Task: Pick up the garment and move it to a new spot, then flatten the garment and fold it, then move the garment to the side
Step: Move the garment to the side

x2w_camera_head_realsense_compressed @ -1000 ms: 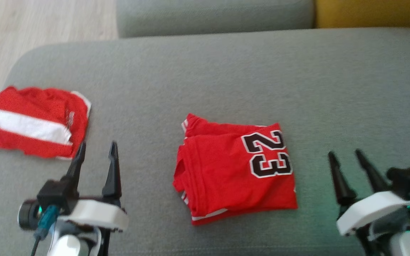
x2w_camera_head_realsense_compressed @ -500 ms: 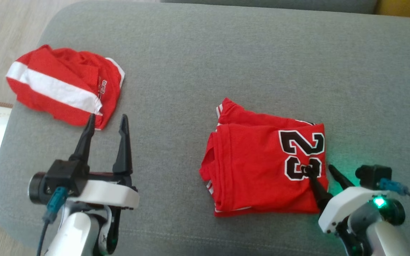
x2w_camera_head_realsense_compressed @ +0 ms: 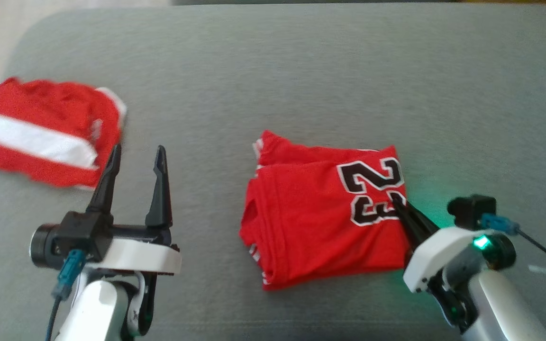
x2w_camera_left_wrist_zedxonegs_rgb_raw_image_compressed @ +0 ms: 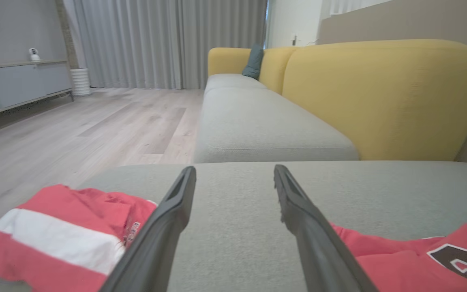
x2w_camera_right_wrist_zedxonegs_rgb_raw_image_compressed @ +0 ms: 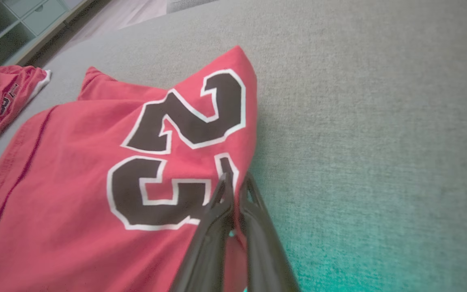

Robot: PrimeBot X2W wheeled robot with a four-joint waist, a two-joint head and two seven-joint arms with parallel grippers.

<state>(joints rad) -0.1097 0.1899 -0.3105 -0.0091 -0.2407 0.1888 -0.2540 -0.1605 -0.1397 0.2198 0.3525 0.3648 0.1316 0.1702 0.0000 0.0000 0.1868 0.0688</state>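
Right gripper: fingers pinched shut on the right edge of the folded red jersey, beside the 23.
Left gripper: fingers spread, empty, over the sofa cushion.

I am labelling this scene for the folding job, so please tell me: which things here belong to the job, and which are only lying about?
Belonging to the job:
- red number 23 jersey, folded
- right gripper, shut on its edge
- left gripper, open, free
- grey cushion, the work surface

Only lying about:
- red garment with white stripe
- yellow backrest
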